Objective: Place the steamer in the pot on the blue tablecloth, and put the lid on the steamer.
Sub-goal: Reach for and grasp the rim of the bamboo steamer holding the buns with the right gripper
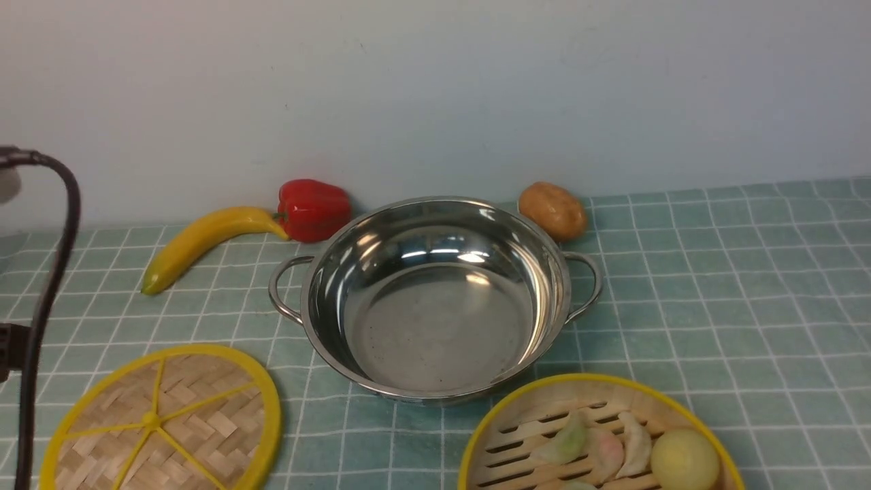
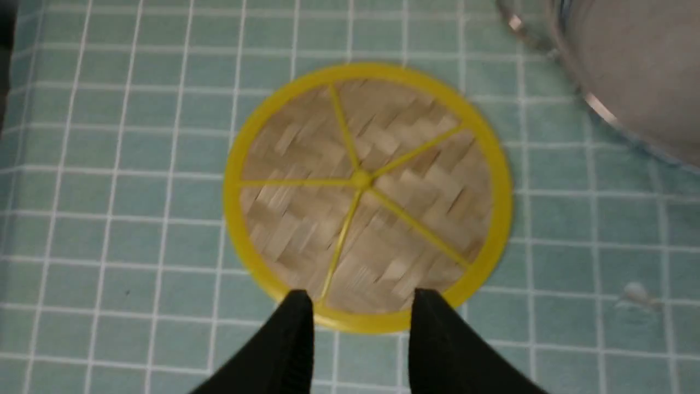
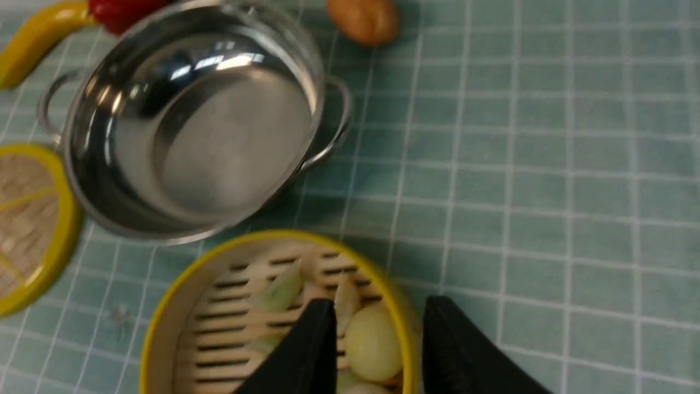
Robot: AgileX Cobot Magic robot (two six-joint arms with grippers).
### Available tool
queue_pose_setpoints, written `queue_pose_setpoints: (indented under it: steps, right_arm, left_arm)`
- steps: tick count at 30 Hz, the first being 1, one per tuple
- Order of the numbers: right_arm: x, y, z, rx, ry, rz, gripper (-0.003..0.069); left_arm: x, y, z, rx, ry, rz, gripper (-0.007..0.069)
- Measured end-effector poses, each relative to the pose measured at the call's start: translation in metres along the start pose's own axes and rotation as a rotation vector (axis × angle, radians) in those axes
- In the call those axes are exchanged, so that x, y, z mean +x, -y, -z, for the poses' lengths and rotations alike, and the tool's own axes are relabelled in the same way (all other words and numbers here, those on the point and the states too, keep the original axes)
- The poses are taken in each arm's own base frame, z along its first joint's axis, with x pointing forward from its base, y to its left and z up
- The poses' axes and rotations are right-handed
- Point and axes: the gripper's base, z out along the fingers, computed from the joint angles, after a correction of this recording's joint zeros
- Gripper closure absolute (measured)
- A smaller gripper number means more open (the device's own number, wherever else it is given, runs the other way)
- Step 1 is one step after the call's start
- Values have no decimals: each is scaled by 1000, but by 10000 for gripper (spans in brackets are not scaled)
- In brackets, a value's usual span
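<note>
At the lower left, the open left gripper (image 2: 361, 298) could slide the woven bamboo lid (image 1: 224, 422) if it pinches off-centre. At centre, the steel pot (image 1: 435, 320) may snag a tilted basket. Lower right, the open right gripper (image 3: 380, 303) could spill the dumplings (image 1: 605, 452) by tipping the bamboo steamer (image 1: 503, 466) one-sidedly.

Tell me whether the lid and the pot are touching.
Apart. The front view shows blue tablecloth between the yellow rim of the lid and the pot, left handle included.
</note>
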Motion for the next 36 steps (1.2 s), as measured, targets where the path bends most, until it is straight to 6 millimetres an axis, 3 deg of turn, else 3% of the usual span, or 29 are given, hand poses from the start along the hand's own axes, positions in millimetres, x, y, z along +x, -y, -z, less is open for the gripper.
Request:
queue_pose_setpoints:
  steps: [3,6,10,13,17,23,26,28,31,36]
  right_arm:
    - [14,10,-25,-1,-107,-12,415]
    - [40,27,-53,37,-242,-36,415]
    - [65,39,-74,59,-314,-62,415]
    - [71,40,-79,59,-322,-57,415]
    - [72,23,-86,-2,-282,-15,415]
    - [79,-32,-99,-157,-236,92,415]
    - [77,-49,-106,-100,-236,132,415]
    - [74,-49,-108,-55,-239,133,415]
    - [65,-40,-115,156,-287,128,415]
    - [68,-30,-128,287,-369,147,415]
  left_arm:
    - [-3,-1,-7,-20,-30,-11,382]
    - [-4,0,-10,-16,-42,-11,382]
    - [-3,3,-10,15,-53,2,382]
    - [-3,4,-10,27,-57,6,382]
    - [-3,7,-9,61,-60,8,382]
    - [-2,8,-9,73,-60,6,382]
    - [-2,8,-9,75,-60,6,382]
    - [-2,8,-9,75,-60,6,382]
    - [-2,8,-9,75,-60,-4,382]
    - [-3,8,-9,75,-59,-25,382]
